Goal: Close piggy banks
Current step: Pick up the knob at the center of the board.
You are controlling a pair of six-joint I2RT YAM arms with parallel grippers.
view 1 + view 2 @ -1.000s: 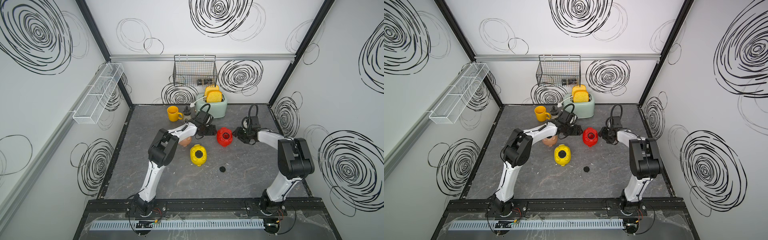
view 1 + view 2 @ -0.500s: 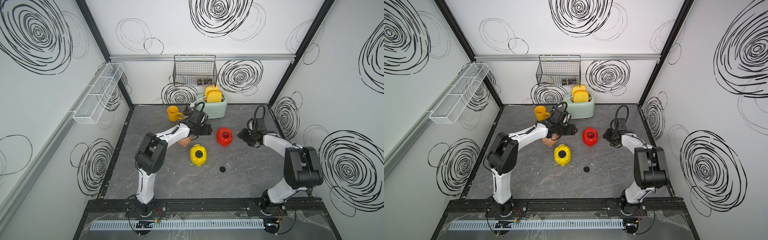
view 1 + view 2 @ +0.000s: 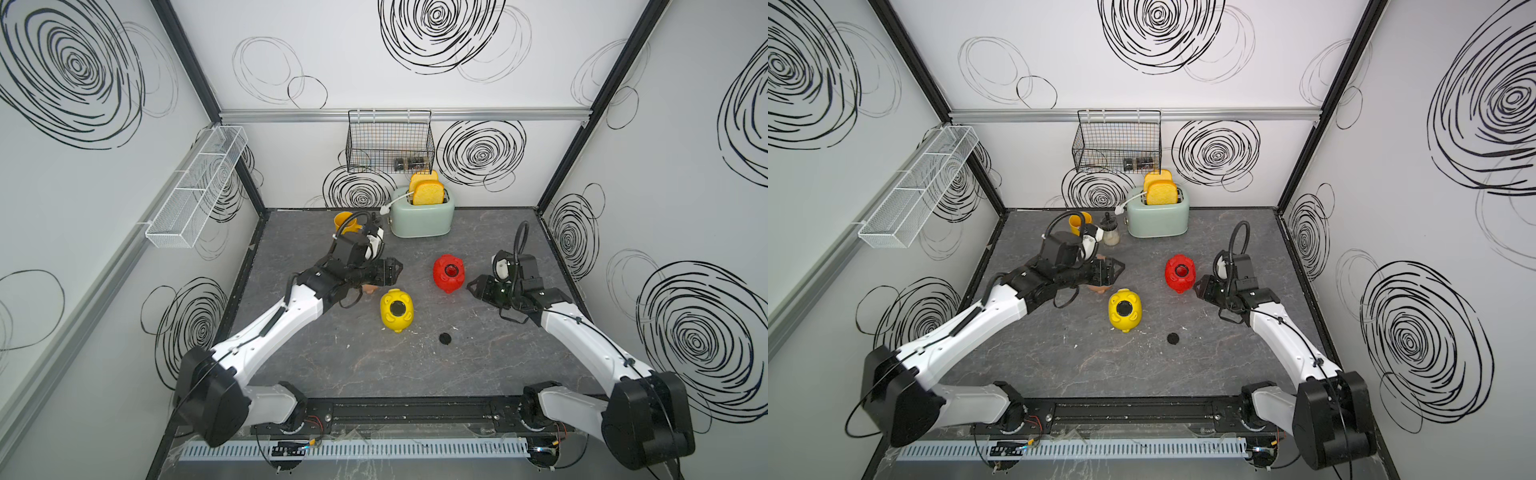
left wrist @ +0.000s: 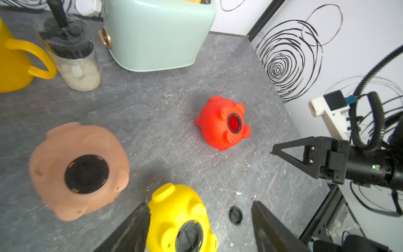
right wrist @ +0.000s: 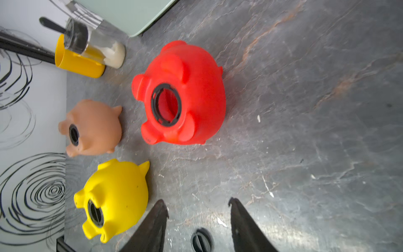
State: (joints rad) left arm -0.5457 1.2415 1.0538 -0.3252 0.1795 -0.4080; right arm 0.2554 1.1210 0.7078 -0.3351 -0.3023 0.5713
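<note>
The left claw [image 3: 395,269] and right claw [image 5: 198,206] hang spread, empty; right should straddle the plug [image 5: 201,242] squarely (red pig [image 5: 202,87] lies unplugged).

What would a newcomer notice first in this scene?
Three bright pigs lie bellies up mid-table: the red piggy bank has its belly hole open, while the yellow piggy bank and pink piggy bank beside it are plugged black. A loose black plug lies nearer the front edge; a mint toaster with toast stands at the back.

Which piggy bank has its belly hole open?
The red pig: its hole shows red inside; the pink pig and the yellow pig hold black plugs.
</note>
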